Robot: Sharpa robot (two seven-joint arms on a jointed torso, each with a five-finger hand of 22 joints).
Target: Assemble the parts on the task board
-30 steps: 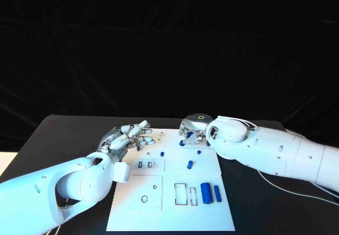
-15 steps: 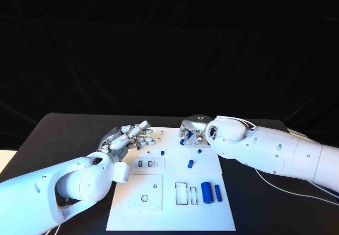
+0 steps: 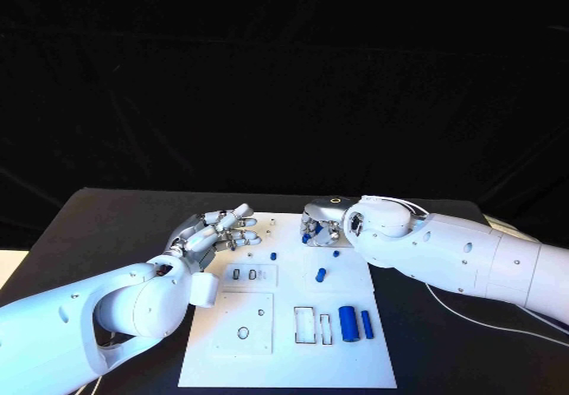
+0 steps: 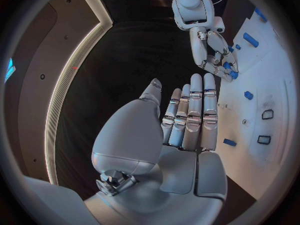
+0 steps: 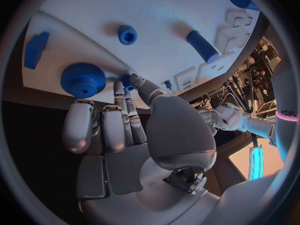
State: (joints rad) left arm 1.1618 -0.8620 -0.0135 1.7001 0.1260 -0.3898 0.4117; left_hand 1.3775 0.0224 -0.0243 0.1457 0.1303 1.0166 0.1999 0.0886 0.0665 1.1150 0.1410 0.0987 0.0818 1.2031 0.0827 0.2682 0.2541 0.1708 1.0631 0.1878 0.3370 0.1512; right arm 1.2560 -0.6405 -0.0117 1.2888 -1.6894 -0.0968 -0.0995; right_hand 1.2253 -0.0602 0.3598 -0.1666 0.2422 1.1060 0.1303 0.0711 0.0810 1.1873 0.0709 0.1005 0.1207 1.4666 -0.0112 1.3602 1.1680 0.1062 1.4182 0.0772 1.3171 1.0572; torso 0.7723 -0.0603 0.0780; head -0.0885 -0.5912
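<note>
White task board [image 3: 284, 329] is seen mid-bench [image 3: 107, 222]. A small blue part [image 5: 127, 80] is pinched by the right hand [image 3: 320, 224] at the board's far edge. Left hand [image 3: 216, 232] is held released, fingers straight, empty.

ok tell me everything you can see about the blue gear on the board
The round blue toothed gear looks like moulded plastic, with fine ridges round its rim and a small hole in its flat top face. It stands on the white task board near a corner, beside a blue block. The right hand reaches toward it, fingertips close by; contact is unclear.
</note>
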